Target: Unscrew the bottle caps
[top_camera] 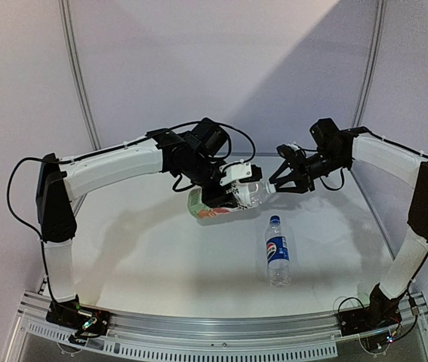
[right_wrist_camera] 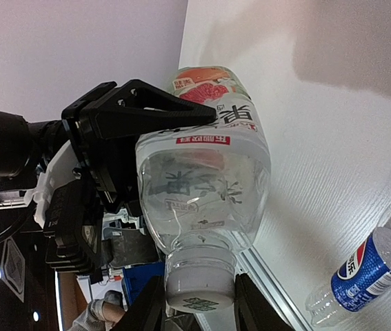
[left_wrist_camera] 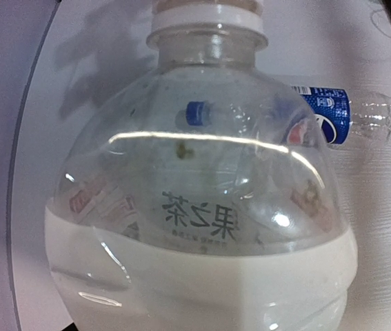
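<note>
The wider bottle is held on its side above the worktop, far of centre. It is gripped round its body by the left fingers, and its white cap is pointed right. The right fingers are set on either side of that cap and seem closed on it, though how firmly cannot be told. The slim bottle is seen lying on the worktop, nearer and to the right, with its blue cap on.

For a clean turn, the cap should be pinched squarely across its rim and the wrist kept in line with the neck. The body must be clamped firmly enough that it is not spun along, yet its thin wall could be dented if squeezed too hard.

The Pepsi name and globe are shown on the blue label. Chinese characters are printed on the wider bottle's label, seen mirrored through the clear wall. The print on the cap's top is too blurred to be read.
</note>
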Robot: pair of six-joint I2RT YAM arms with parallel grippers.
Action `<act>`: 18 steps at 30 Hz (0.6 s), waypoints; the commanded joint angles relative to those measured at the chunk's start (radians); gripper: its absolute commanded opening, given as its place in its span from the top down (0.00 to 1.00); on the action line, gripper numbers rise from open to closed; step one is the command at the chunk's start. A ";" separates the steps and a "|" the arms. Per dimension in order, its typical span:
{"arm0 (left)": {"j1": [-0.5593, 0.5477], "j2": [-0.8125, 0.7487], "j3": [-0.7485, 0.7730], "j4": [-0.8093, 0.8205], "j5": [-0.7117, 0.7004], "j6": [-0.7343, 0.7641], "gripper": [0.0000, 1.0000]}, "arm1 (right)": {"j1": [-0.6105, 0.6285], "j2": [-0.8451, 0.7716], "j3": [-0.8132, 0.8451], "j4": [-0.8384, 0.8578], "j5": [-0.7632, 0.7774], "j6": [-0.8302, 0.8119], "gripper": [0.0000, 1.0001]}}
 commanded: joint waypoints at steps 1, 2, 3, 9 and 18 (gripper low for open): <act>-0.004 0.019 0.030 0.010 0.004 0.000 1.00 | 0.014 0.018 0.025 -0.033 -0.023 -0.067 0.68; -0.004 0.019 0.029 0.009 0.006 0.000 1.00 | 0.016 0.017 0.025 -0.037 -0.028 -0.079 0.68; -0.004 0.019 0.028 0.010 0.006 0.000 1.00 | 0.016 0.017 0.027 -0.039 -0.035 -0.085 0.67; -0.005 0.019 0.028 0.007 0.009 0.000 1.00 | 0.018 0.013 0.028 -0.030 -0.041 -0.095 0.76; -0.004 0.020 0.028 -0.001 0.022 0.003 1.00 | 0.071 -0.014 0.241 -0.254 0.207 -0.552 1.00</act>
